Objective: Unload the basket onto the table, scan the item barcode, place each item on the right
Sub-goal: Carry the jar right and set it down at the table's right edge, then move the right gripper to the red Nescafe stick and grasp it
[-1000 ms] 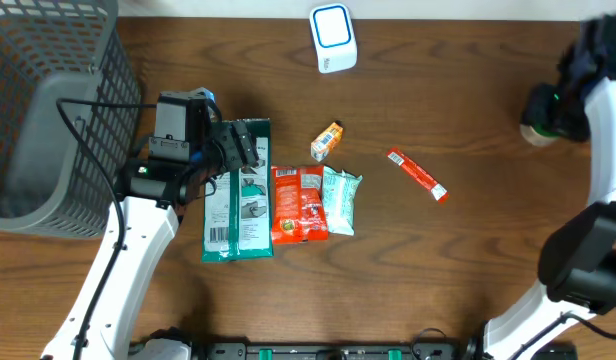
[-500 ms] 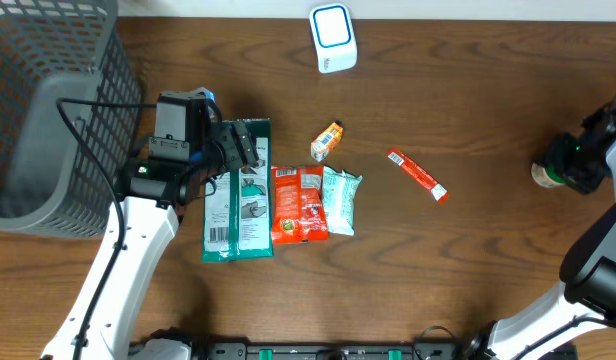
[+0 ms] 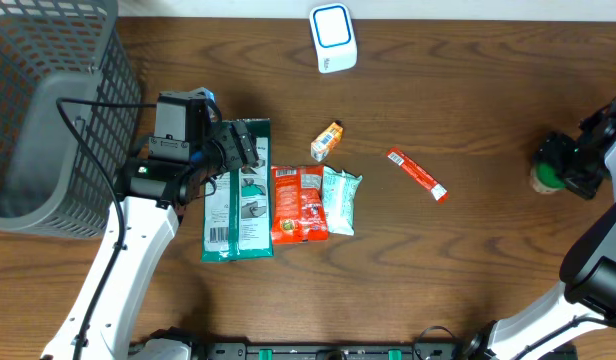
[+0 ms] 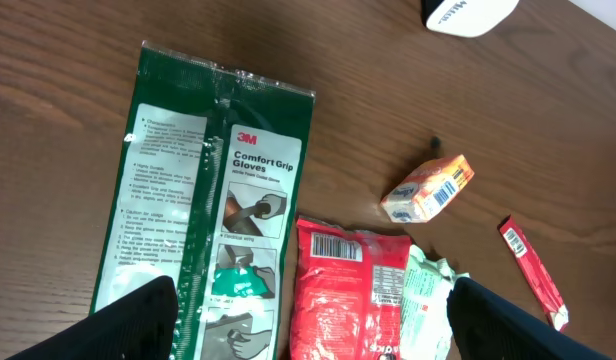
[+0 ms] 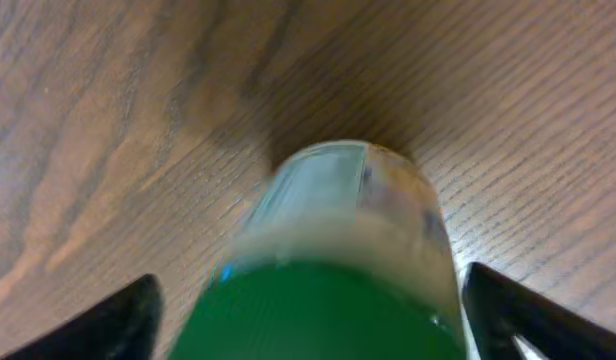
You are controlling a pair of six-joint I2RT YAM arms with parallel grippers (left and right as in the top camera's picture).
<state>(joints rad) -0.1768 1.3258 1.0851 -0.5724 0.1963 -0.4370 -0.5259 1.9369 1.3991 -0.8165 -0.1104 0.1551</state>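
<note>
A small bottle with a green cap (image 5: pixel 333 250) rests on the wood at the table's far right, seen from overhead as the bottle (image 3: pixel 544 178). My right gripper (image 5: pixel 313 310) straddles it, open, with a gap showing beside the left finger (image 5: pixel 118 320). The white scanner with a blue face (image 3: pixel 333 38) stands at the back centre, and its edge shows as the scanner (image 4: pixel 468 12) in the left wrist view. My left gripper (image 4: pixel 313 300) hangs open above the green glove pack (image 4: pixel 213 200) and the red pouch (image 4: pixel 348 290), holding nothing.
A pale green packet (image 3: pixel 340 200) lies next to the red pouch (image 3: pixel 298 203). A small orange box (image 3: pixel 328 140) and a red stick pack (image 3: pixel 418 174) lie mid-table. A grey wire basket (image 3: pixel 48 110) fills the left side.
My right arm came down from the back right toward the near right with the bottle, and its jaws have now spread away from it. The left arm stayed still.
</note>
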